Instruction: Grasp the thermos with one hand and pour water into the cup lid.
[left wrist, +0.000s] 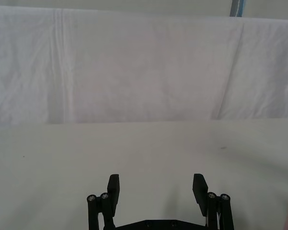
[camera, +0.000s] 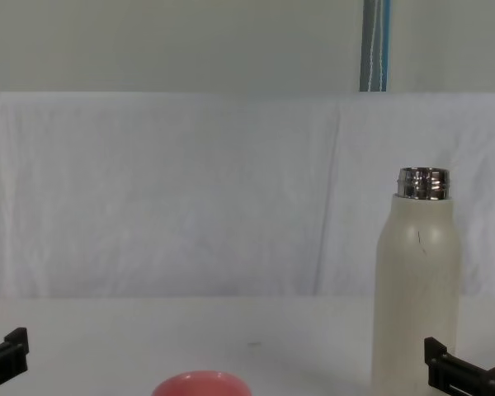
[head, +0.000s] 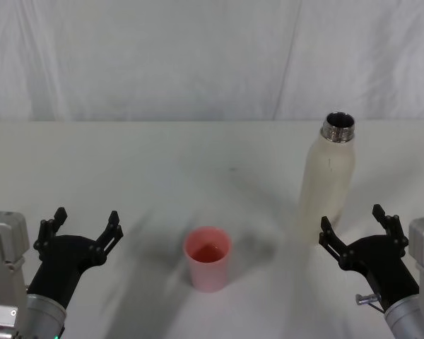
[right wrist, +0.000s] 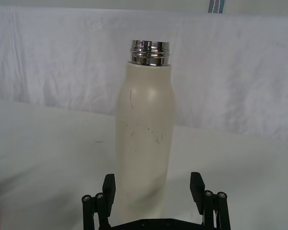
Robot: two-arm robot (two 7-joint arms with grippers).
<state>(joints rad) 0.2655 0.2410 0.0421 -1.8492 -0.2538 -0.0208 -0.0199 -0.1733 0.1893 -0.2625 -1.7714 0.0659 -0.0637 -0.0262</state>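
Note:
The cream-white thermos [head: 327, 182] stands upright on the right of the table, its steel neck open; it also shows in the right wrist view [right wrist: 145, 143] and the chest view [camera: 417, 297]. My right gripper [head: 355, 227] is open just in front of the thermos base, apart from it, with its fingers [right wrist: 108, 188] on either side of the base line. The salmon-pink cup lid [head: 208, 258] sits upright near the table's front centre, its rim visible in the chest view [camera: 201, 384]. My left gripper [head: 85, 224] is open at the front left, holding nothing.
A white cloth hangs as a backdrop [head: 198, 56] behind the table. Bare table lies between the cup lid and the thermos. A blue-and-white pole [camera: 376, 45] stands behind the backdrop.

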